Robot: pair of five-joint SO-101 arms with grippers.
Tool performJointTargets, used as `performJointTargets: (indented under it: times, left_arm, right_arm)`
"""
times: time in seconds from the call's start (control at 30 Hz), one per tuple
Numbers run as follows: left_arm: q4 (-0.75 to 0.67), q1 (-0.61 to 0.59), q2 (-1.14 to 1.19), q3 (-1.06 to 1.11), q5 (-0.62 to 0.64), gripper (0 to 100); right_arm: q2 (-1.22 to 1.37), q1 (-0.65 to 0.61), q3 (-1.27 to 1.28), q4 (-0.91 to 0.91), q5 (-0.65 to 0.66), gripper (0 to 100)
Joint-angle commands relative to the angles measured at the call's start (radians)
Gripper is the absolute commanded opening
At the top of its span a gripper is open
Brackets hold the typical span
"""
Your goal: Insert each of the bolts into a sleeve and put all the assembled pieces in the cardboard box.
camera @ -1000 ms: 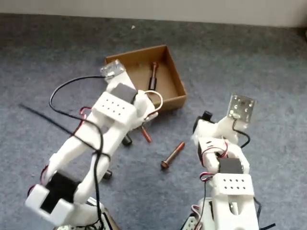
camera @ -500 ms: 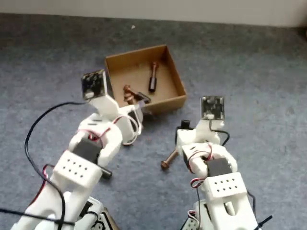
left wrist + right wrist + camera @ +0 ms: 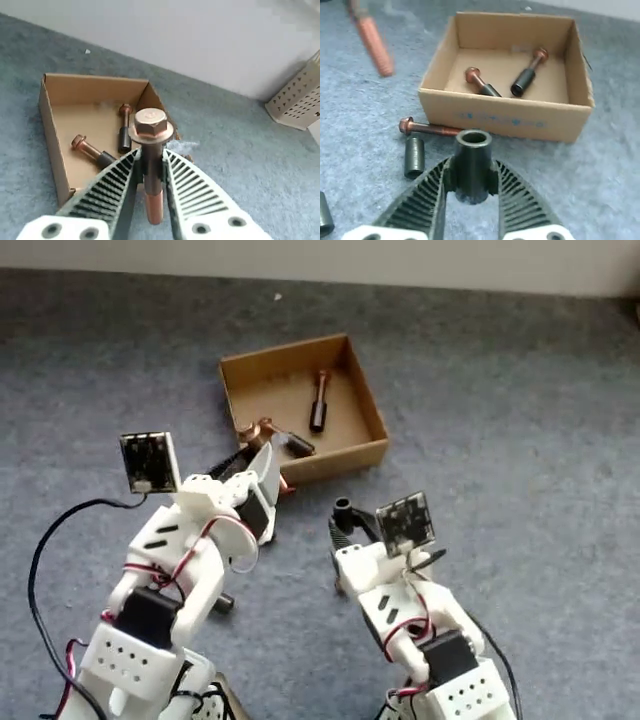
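We saw the left gripper rise and tilt up near the cardboard box, with a second assembled piece already inside. It gripped a bolt just before the box. The right gripper, clamped on a sleeve, swung toward it, so we judged insertion came next.
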Motion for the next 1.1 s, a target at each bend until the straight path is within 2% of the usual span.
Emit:
performJointTargets:
  times: [0.0,0.2,0.47,0.73,0.83,1.07]
  left_arm:
    - [-0.028,-0.004,-0.111,0.013,-0.014,1]
    - [-0.028,-0.001,-0.272,0.102,-0.048,1]
    - [-0.028,0.087,-0.509,0.243,-0.08,1]
    - [0.038,0.116,-0.518,0.239,-0.081,1]
    - [0.084,0.156,-0.518,0.239,-0.124,1]
    - [0.133,0.168,-0.518,0.24,-0.132,1]
  right_arm:
    - [-0.117,-0.065,0.031,0.001,0.058,0.5]
    - [-0.108,-0.145,0.065,-0.042,0.1,0.5]
    - [-0.108,-0.217,0.068,-0.077,0.114,0.5]
    - [-0.108,-0.214,0.067,-0.077,0.114,0.5]
    - [-0.108,-0.214,0.062,-0.079,0.114,0.5]
    - [-0.108,-0.148,0.064,-0.12,0.106,0.5]
